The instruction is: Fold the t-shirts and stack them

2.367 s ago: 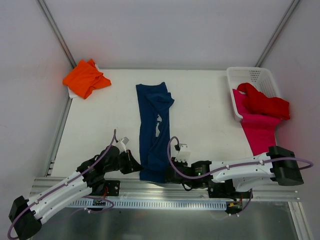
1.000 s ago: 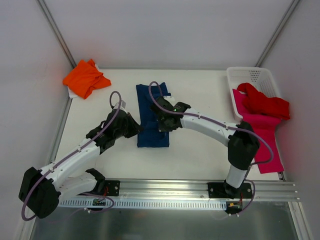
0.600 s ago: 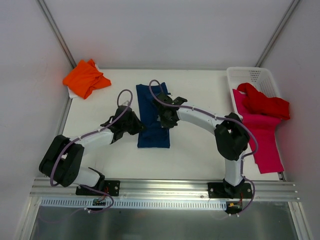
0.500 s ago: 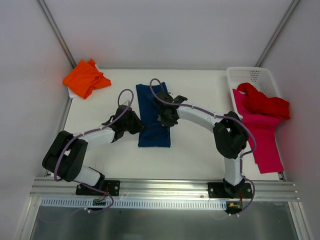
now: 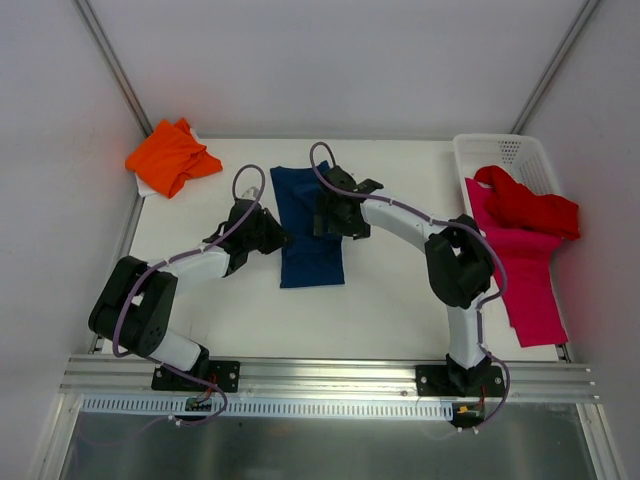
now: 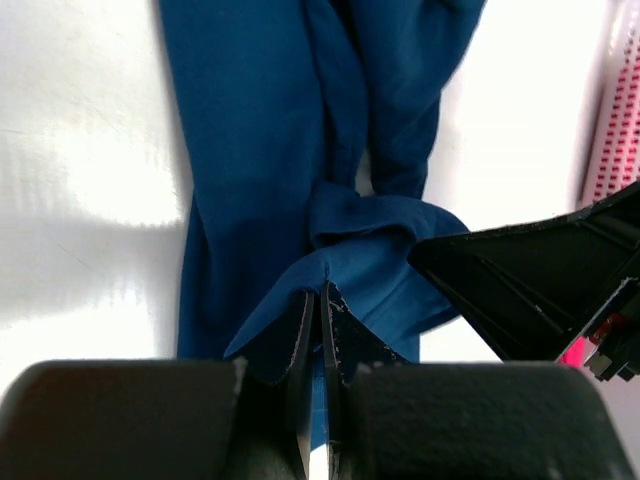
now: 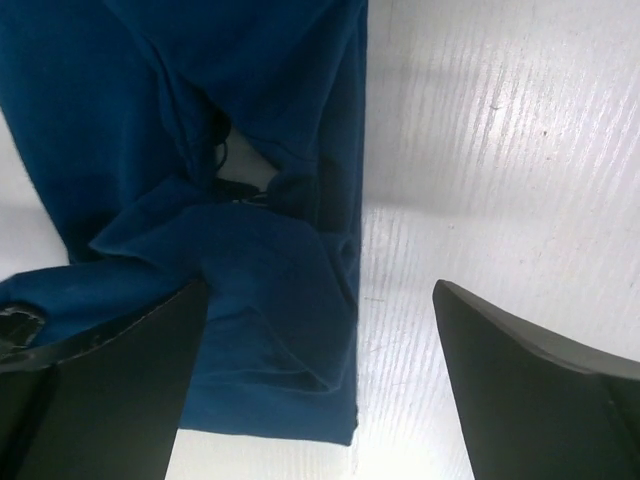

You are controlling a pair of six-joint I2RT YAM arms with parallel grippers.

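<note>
The navy blue t-shirt [image 5: 312, 245] lies as a long narrow strip in the middle of the table, its near end doubled over. My left gripper [image 5: 279, 239] is at its left edge, shut on a raised fold of the navy cloth [image 6: 360, 255]. My right gripper [image 5: 333, 220] hovers over the shirt's far right part, open, with the navy cloth [image 7: 260, 100] lying loose below and nothing between its fingers [image 7: 110, 370]. An orange t-shirt [image 5: 172, 156] sits bunched at the far left corner. A red t-shirt [image 5: 530, 205] and a magenta-pink one [image 5: 525, 275] hang over the basket's near end.
The white mesh basket [image 5: 505, 150] stands at the far right corner. Metal frame rails run along the table's left edge [image 5: 118, 262] and near edge [image 5: 330, 375]. My right arm's elbow [image 5: 458, 262] rises right of the navy shirt.
My right gripper has opened and let go of the navy cloth. Both arms have carried the shirt's near end up and over toward the far side; the left one still pinches it.
</note>
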